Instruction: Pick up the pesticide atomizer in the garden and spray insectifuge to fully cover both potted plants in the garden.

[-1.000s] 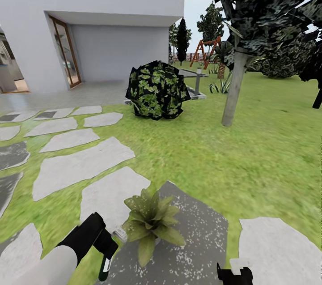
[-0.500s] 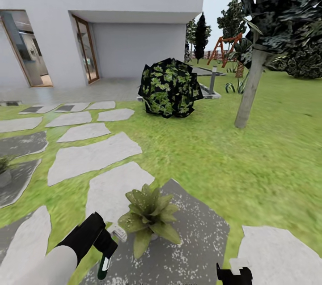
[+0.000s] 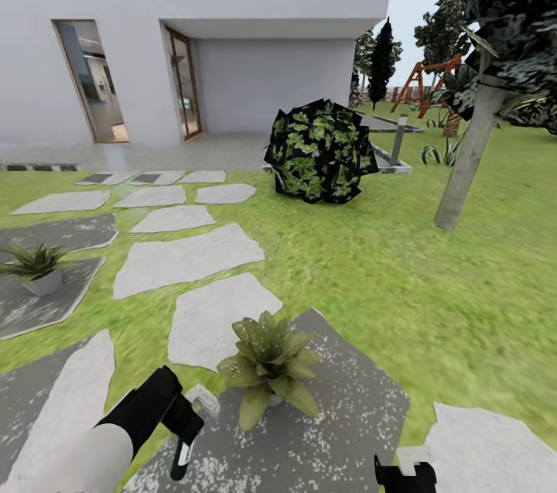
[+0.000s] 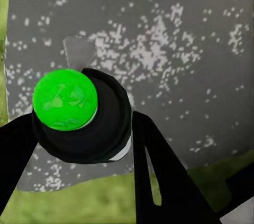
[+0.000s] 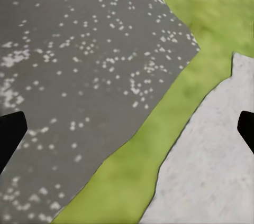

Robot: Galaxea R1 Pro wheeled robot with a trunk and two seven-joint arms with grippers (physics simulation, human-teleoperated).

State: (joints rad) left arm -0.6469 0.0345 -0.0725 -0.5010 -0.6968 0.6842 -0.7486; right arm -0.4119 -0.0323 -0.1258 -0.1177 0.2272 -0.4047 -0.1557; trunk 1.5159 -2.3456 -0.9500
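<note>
A: What lies farthest to the left pincer's left?

B: A potted plant [image 3: 35, 265], a low rosette on a dark grey slab [image 3: 46, 307], well apart from the pincer and ahead of it.

A: And the left pincer itself?

B: The left pincer [image 3: 184, 431] sits low in the head view at the end of a white and black arm. In its wrist view the black fingers [image 4: 159, 182] are clenched on the pesticide atomizer [image 4: 79, 115], a dark round body seen end-on with a bright green disc facing the camera. In the head view the bottle [image 3: 182, 458] hangs below the pincer, pointing down at the edge of a speckled grey slab [image 3: 340, 415].

A: What stands next to that pincer?

B: Just to its right and slightly ahead, the second potted plant [image 3: 269, 369], pointed olive leaves on the same speckled slab. Its pot hardly shows. A small pale object [image 3: 203, 398] lies between pincer and plant; what it is cannot be told.

A: Further right?

B: Far ahead stands a dark bush [image 3: 321, 151] with light green patches, then a tree trunk [image 3: 464, 164] on the lawn [image 3: 433, 284]. The right pincer [image 3: 406, 474] shows at the bottom edge. In its wrist view the two black fingertips [image 5: 10, 137] stand wide apart, released, over speckled slab, grass and a pale slab [image 5: 211, 166].
</note>
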